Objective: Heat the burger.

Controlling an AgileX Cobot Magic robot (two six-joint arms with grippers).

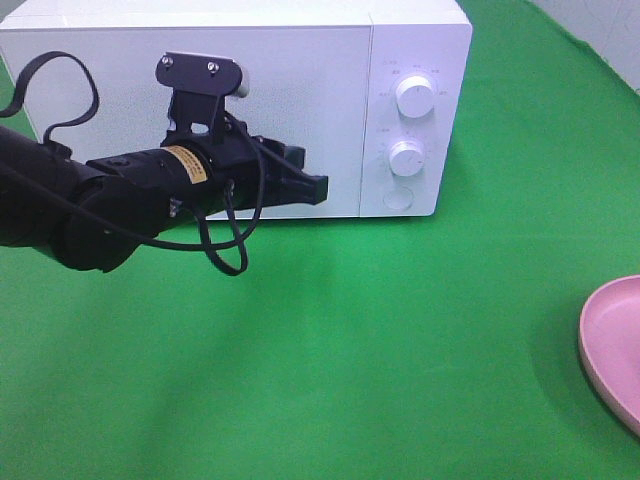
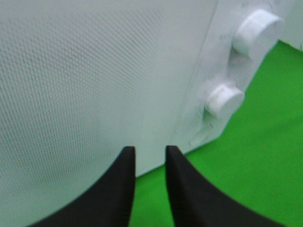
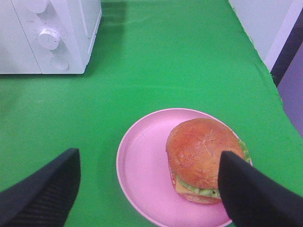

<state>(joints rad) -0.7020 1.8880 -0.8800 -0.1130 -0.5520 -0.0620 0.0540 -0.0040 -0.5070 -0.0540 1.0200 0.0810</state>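
The burger (image 3: 203,153), with a glossy brown bun, lettuce and cheese, sits on a pink plate (image 3: 142,165) in the right wrist view. My right gripper (image 3: 149,189) hovers above the plate, open wide with nothing between its fingers; one finger overlaps the burger's edge in that view. The white microwave (image 1: 300,60) stands at the back with its door (image 1: 310,110) shut. My left gripper (image 1: 312,178) points at the door near its right edge. In the left wrist view the left gripper (image 2: 150,151) stands slightly open with nothing in the narrow gap.
Two white knobs (image 1: 415,97) (image 1: 407,158) and a round button (image 1: 398,197) sit on the microwave's right panel. A green cloth (image 1: 350,350) covers the table. The pink plate (image 1: 615,340) shows at the right edge of the high view.
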